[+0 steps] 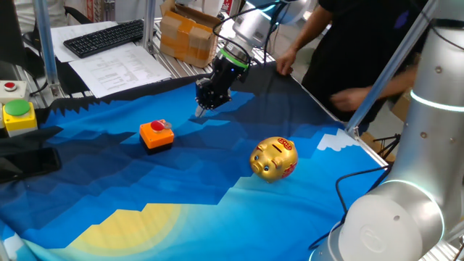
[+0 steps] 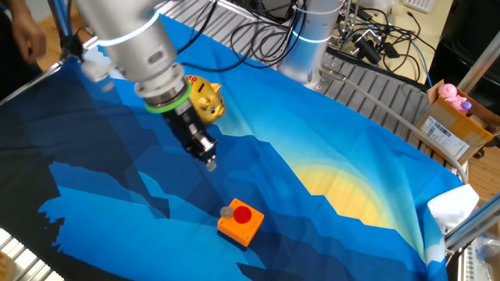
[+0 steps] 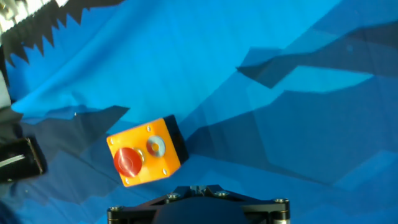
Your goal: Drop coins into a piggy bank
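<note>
The gold piggy bank [image 1: 274,159] with red markings stands on the blue cloth at the right; it also shows in the other fixed view [image 2: 206,100], partly behind the arm. A red round push button sits on top of the orange block [image 3: 146,160], next to a smaller grey disc [image 3: 155,147]. The block also shows in both fixed views [image 1: 156,135] [image 2: 240,222]. My gripper [image 1: 201,110] hangs above the cloth, behind the block and apart from it, and also shows in the other fixed view [image 2: 209,162]. Its fingers look pressed together with nothing visible between them. The hand view hides the fingertips.
A yellow box with a green button [image 1: 19,116] and a red button [image 1: 9,88] sit at the left edge. A keyboard [image 1: 105,36], papers and cardboard boxes [image 1: 187,35] lie behind the table. A person [image 1: 348,58] stands at the far right side. My own robot base [image 1: 391,217] stands at the front right.
</note>
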`<state>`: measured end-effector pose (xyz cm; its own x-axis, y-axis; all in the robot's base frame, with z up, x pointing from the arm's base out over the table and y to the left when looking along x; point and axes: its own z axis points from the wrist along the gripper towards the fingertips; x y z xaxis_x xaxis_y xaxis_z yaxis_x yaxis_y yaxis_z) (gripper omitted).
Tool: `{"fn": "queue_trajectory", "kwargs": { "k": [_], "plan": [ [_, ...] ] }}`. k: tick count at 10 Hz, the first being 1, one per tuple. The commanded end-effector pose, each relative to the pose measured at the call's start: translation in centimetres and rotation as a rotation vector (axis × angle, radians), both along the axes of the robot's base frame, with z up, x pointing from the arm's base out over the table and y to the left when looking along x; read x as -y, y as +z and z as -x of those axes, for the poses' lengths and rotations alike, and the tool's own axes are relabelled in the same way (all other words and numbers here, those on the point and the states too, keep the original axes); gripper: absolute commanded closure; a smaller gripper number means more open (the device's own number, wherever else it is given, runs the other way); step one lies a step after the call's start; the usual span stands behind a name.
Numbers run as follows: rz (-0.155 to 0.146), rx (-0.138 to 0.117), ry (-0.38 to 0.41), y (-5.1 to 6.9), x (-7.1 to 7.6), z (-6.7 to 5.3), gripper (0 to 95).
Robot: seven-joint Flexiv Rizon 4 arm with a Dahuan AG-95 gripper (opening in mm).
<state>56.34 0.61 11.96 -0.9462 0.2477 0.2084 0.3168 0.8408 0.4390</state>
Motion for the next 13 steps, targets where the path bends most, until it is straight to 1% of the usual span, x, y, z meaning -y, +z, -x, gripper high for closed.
{"fn": "queue_trajectory", "kwargs": {
  "k": [1, 3, 4, 5, 6, 7, 8, 9, 10, 11, 12, 13],
  "plan": [
    [-0.035, -0.006, -0.028, -0.3, -1.0, -0.3, 95.0],
    [-0.031, -0.009, -0.038, -0.6, -2.3, -0.3, 95.0],
    [-0.029, -0.011, -0.043, -0.8, -2.5, -0.3, 76.0],
    [-0.033, -0.013, -0.045, -1.2, -2.5, -0.3, 76.0],
    [-0.038, -0.007, -0.037, -1.5, -2.5, -0.4, 76.0],
    [-0.056, 0.002, -0.026, -2.0, -2.5, -0.8, 76.0],
    [-0.060, 0.008, -0.023, -2.2, -2.5, -1.0, 76.0],
    [-0.062, 0.003, -0.023, -2.3, -2.8, -1.9, 76.0],
    [-0.057, -0.005, -0.040, -2.4, -3.3, -2.0, 76.0],
    [-0.055, -0.010, -0.056, -2.4, -3.7, -1.8, 76.0],
    [-0.054, -0.010, -0.073, -2.6, -4.5, -1.8, 76.0],
    [-0.053, -0.005, -0.078, -3.0, -4.6, -2.0, 76.0]
  ]
}}
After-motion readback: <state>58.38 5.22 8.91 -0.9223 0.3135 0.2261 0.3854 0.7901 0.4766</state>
